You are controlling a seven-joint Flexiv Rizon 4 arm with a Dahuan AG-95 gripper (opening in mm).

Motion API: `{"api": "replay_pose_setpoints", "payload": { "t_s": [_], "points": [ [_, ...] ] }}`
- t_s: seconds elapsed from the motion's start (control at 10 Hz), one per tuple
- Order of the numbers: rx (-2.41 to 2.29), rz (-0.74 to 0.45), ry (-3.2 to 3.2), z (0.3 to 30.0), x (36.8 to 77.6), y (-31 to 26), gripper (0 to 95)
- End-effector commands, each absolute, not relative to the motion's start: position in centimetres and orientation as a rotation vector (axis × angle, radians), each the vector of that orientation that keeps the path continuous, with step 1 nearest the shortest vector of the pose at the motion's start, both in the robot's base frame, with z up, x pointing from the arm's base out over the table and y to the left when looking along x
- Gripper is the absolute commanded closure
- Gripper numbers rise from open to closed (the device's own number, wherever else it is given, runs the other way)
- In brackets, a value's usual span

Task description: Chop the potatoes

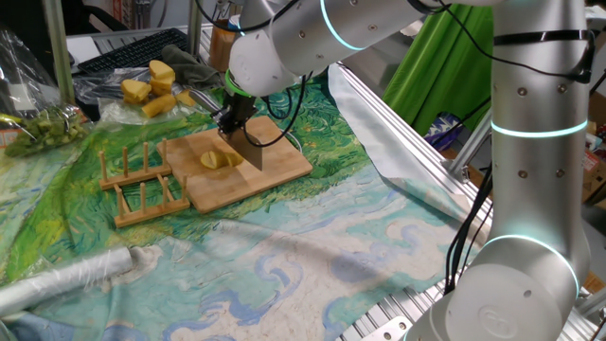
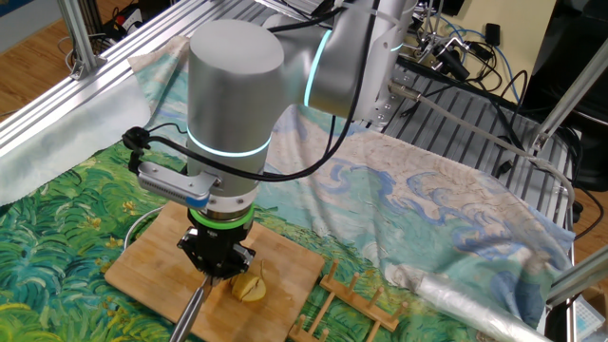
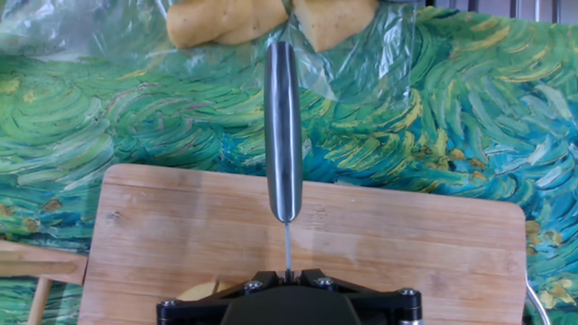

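A small pale-yellow potato (image 1: pixel 216 159) lies on the wooden cutting board (image 1: pixel 275 170). My gripper (image 1: pixel 232 118) hangs over the board, shut on a knife (image 1: pixel 251 152) whose grey blade points down right beside the potato. The other fixed view has the gripper (image 2: pixel 217 256) just above the potato (image 2: pixel 249 285), with the knife's steel handle (image 2: pixel 190 313) running off toward the bottom edge. In the hand view the handle (image 3: pixel 284 126) points straight ahead from the gripper (image 3: pixel 287 273). Only a sliver of potato (image 3: pixel 199 291) peeks out left of the jaws.
Bigger deep-yellow chunks (image 1: pixel 151 85) sit on plastic wrap beyond the board, also at the hand view's top (image 3: pixel 226 18). A wooden rack (image 1: pixel 142 180) stands left of the board. A foil roll (image 1: pixel 66 279) lies near the front left. Aluminium frame rails (image 1: pixel 407 142) border the cloth.
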State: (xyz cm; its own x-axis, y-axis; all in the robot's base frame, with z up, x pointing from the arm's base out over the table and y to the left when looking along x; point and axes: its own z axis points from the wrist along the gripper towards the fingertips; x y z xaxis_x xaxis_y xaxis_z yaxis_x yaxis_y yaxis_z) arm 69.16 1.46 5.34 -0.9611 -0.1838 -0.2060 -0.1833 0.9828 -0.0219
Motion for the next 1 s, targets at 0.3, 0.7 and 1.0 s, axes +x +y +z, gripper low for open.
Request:
{"api": "replay_pose_setpoints", "payload": {
  "t_s": [0.3, 0.7, 1.0],
  "points": [
    [-0.266, 0.003, 2.916, 3.7, 68.9, 1.8, 95.0],
    [-0.268, -0.002, 2.913, 3.0, 68.7, 1.9, 95.0],
    [-0.28, -0.006, 2.918, 4.1, 68.5, 1.8, 95.0]
  ]
}}
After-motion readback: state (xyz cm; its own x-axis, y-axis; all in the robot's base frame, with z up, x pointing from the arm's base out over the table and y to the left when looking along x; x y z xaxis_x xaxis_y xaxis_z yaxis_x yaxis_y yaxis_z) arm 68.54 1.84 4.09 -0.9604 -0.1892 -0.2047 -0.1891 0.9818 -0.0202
